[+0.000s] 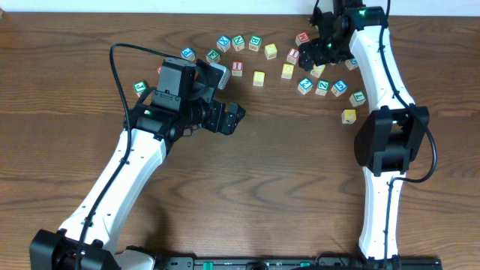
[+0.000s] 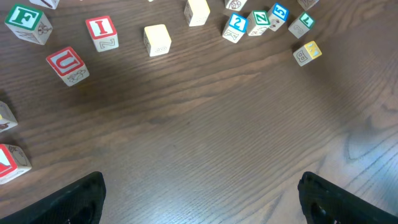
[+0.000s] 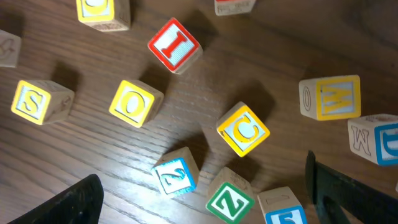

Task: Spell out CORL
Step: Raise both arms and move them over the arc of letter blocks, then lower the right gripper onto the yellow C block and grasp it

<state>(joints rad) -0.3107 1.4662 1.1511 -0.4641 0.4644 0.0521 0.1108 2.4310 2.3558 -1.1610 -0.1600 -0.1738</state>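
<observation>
Mid-frame in the right wrist view, the C block (image 3: 244, 129) seems first to be grasped; right gripper (image 1: 312, 58) and left gripper (image 1: 231, 118) are held spread, empty.

table (image 1: 285, 172): dark grained wood, matt | blocks (image 3: 242, 129): pale wood, glossy painted faces | arms (image 1: 127, 169): smooth white plastic
</observation>
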